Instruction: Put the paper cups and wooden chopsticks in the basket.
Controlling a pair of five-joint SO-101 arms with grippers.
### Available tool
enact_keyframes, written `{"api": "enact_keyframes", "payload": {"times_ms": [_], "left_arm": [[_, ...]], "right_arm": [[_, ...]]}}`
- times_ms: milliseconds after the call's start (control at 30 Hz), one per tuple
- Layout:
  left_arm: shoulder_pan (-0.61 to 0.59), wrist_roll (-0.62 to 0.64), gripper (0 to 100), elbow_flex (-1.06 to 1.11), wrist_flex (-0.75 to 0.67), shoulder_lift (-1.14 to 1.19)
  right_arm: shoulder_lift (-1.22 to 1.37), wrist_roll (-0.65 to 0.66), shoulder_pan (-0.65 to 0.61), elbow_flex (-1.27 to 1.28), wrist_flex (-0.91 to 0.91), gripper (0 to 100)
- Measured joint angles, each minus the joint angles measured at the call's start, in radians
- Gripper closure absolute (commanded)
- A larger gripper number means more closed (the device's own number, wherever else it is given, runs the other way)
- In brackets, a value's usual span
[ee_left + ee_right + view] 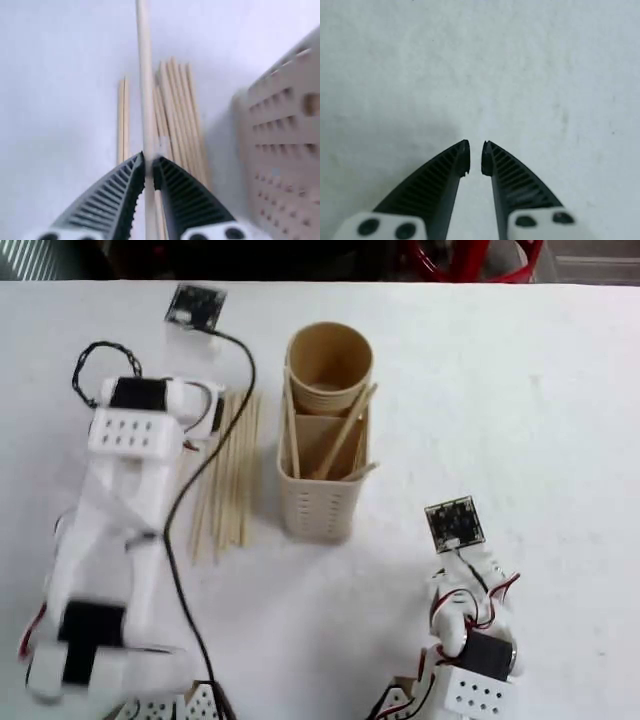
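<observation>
A beige perforated basket (320, 505) stands mid-table. Stacked paper cups (328, 365) fill its far compartment, and a few wooden chopsticks (340, 440) lean in the near one. Several loose chopsticks (225, 480) lie in a pile just left of it. My left arm (130, 430) hangs over that pile. In the left wrist view my left gripper (149, 165) is shut on one chopstick (144, 75), lifted above the pile (177, 110), with the basket wall (280, 150) close beside. My right gripper (475, 157) is shut, holding nothing, over bare table at the front right (470, 630).
A black cable (215, 440) runs from the far left down across the chopstick pile to the front edge. Two small black boards are mounted on my arms, one at each gripper. Open table lies right of the basket.
</observation>
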Motion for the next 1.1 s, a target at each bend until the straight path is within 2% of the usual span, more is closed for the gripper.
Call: {"api": "enact_keyframes", "payload": {"times_ms": [100, 233, 400, 600, 800, 933, 1100], "left_arm": [[0.089, 0.003, 98, 0.005, -0.025, -0.183], [0.189, 0.003, 98, 0.008, -0.133, -0.333], [0.311, -0.028, 98, 0.008, -0.279, -0.364], [0.442, -0.049, 98, 0.008, -0.353, -0.399], [0.522, -0.132, 97, 0.026, -0.382, -0.416], [0.545, -0.138, 93, 0.138, -0.465, -0.416], [0.546, -0.138, 92, 0.272, -0.545, -0.416]], "right_arm": [[0.0, 0.0, 0.0, 0.0, 0.0, 94.2], [0.0, 0.0, 0.0, 0.0, 0.0, 94.2], [0.0, 0.0, 0.0, 0.0, 0.0, 94.2], [0.0, 0.0, 0.0, 0.0, 0.0, 94.2], [0.0, 0.0, 0.0, 0.0, 0.0, 94.2], [0.0, 0.0, 0.0, 0.0, 0.0, 94.2], [0.0, 0.0, 0.0, 0.0, 0.0, 94.2]]}}
